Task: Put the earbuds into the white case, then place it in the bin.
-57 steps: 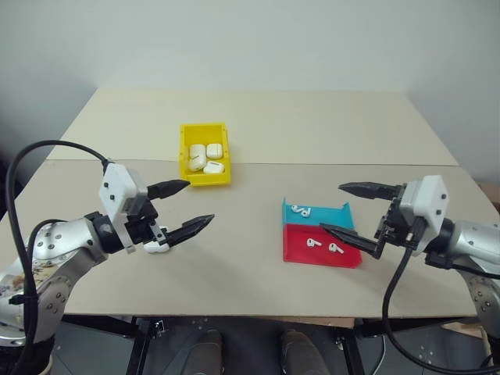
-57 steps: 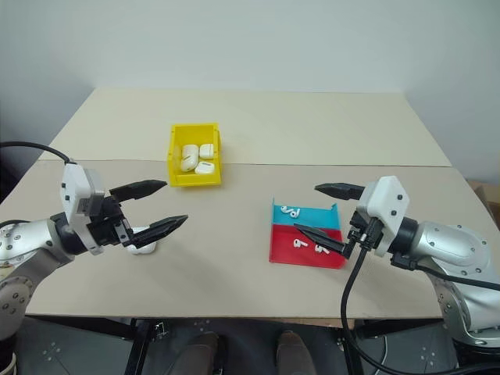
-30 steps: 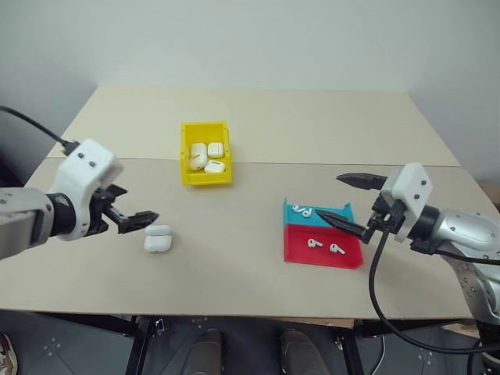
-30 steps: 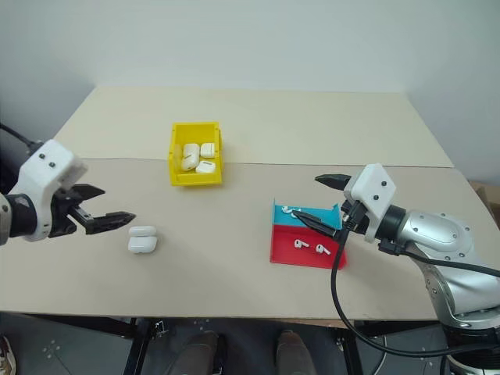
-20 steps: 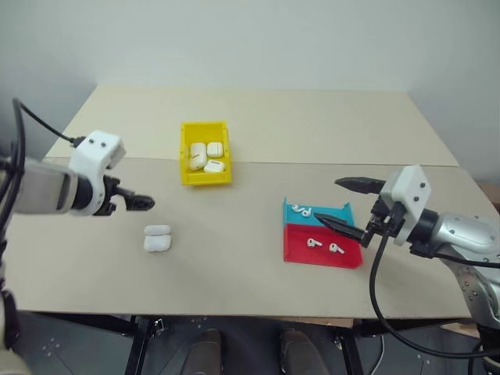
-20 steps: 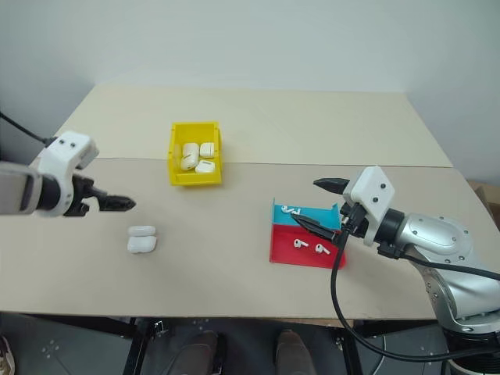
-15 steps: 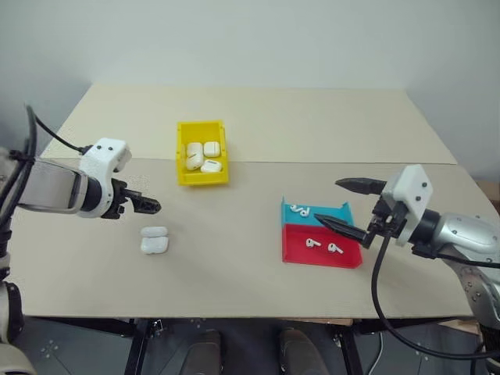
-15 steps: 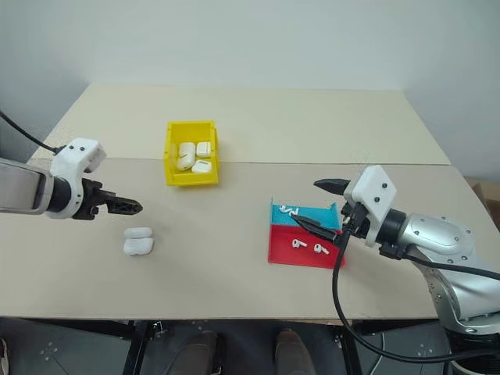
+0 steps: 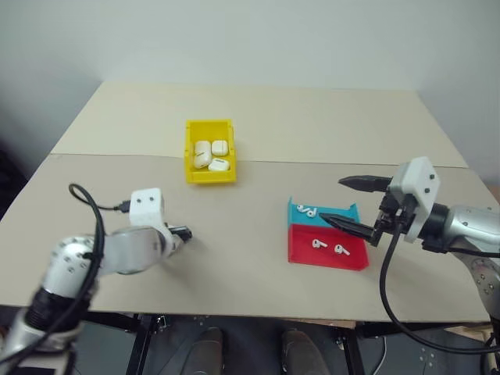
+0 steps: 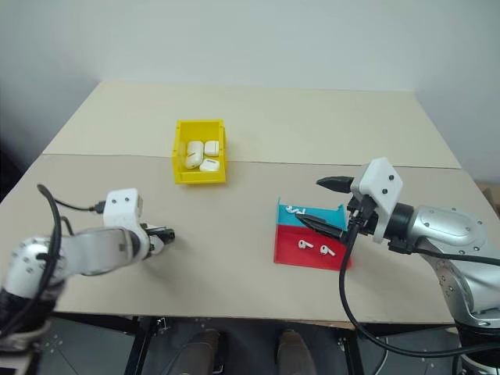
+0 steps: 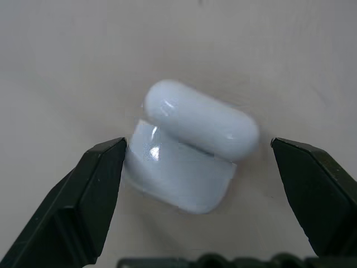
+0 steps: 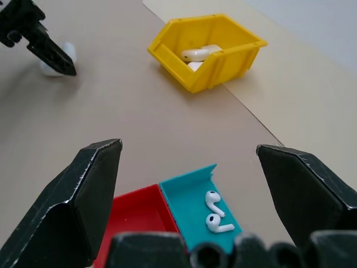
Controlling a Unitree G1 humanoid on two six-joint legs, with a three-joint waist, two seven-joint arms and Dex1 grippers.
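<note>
The two head views look forward and down over the whole beige table (image 9: 258, 258) from nearly the same spot. The left wrist view looks steeply down, very close, at the white case (image 11: 192, 145). The right wrist view looks across the tabletop, sharing the yellow bin (image 12: 209, 50) with the head views.

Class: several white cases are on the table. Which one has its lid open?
The lone white case on the bare table between the open left gripper's fingers, lid flipped up. The other cases lie closed in the yellow bin.
</note>
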